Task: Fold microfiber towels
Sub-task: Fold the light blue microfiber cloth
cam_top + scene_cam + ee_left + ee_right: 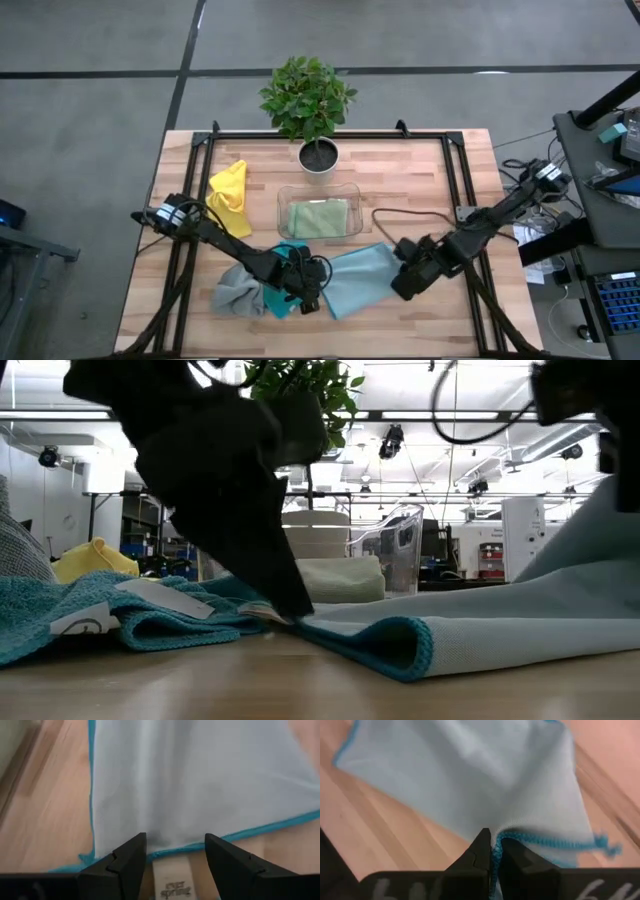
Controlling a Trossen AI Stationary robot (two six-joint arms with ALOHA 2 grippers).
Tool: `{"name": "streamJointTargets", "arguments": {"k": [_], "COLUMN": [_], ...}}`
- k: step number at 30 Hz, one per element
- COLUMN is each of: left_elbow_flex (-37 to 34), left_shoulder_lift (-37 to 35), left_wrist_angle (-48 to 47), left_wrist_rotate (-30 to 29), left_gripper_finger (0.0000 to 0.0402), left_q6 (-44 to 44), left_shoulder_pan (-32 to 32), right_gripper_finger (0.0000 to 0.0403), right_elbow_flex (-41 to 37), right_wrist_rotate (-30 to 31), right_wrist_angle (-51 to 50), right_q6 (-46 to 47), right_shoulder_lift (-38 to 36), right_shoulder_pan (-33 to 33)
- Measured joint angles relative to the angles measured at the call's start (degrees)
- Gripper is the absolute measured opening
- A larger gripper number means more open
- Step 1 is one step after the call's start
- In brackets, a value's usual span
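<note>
Right end effector (pixel 492 851): fingers pressed together, pinching a corner of the light blue towel (pixel 358 277) at its blue stitched hem; it sits at that towel's right edge, on the front right part of the counter (pixel 420 180).
Left end effector (pixel 175 851): fingers spread, standing at the light blue towel's left edge, with the hem and a white tag (pixel 170 879) between them, nothing gripped.
Writing: the white tag reads "ever spring", seen upright in the left wrist view; 2 more white tags lie on the teal towel (pixel 120 618) in the low view, their print too small to read.
Light blue towel: spread flat at front centre between both end effectors, its right corner lifted off the wood.
Teal towel: bunched just left of the light blue one, touching it.
Grey towel (pixel 235 290): crumpled beside the teal one, near the counter's front edge.
Yellow towel (pixel 230 195): heaped on the left, well apart from the others.
Sage green towel (pixel 320 217): folded inside the clear tray (pixel 284 195) at centre.
Potted plant (pixel 310 100): at the back edge, behind the tray.
Open room: bare wood on the back right, crossed by 1 cable (pixel 385 213).
</note>
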Motion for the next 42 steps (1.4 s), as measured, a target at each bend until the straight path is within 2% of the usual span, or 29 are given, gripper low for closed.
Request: {"name": "streamJointTargets", "arguments": {"k": [6,12,19,24,37,42], "left_elbow_flex": [0.3,0.1,-1.3,-2.0,-4.3,-4.4], "left_shoulder_lift": [-4.1,-5.8,-5.8,-5.1,-4.0,-3.9], "left_wrist_angle": [-0.3,-2.9,-2.8,-2.7,2.6,3.4], "left_wrist_rotate": [4.3,4.5,-1.6,-2.8,-4.5,-4.6], "left_gripper_finger": [0.0187,0.0187,0.0187,0.0187,0.0187,0.0187], "left_q6": [2.0,1.8,-1.2,-2.7,-4.3,-4.4], "left_shoulder_pan": [-0.6,-3.2,-4.6,-4.9,-5.1,-5.1], "right_gripper_finger": [0.0009,0.0009,0.0009,0.0009,0.0011,0.0048], "right_elbow_flex": [9.2,18.0,25.9,30.2,35.4,35.4], "right_wrist_rotate": [0.3,0.3,0.2,0.1,-1.4,-1.9], "right_wrist_angle": [1.3,1.6,3.0,3.8,4.9,5.9], "right_q6": [-7.9,-14.5,-20.6,-24.1,-29.1,-29.3], "right_shoulder_lift": [8.0,16.4,26.2,31.9,38.5,38.7], "right_shoulder_pan": [-2.9,-5.2,-7.6,-9.3,-11.5,-11.6]}}
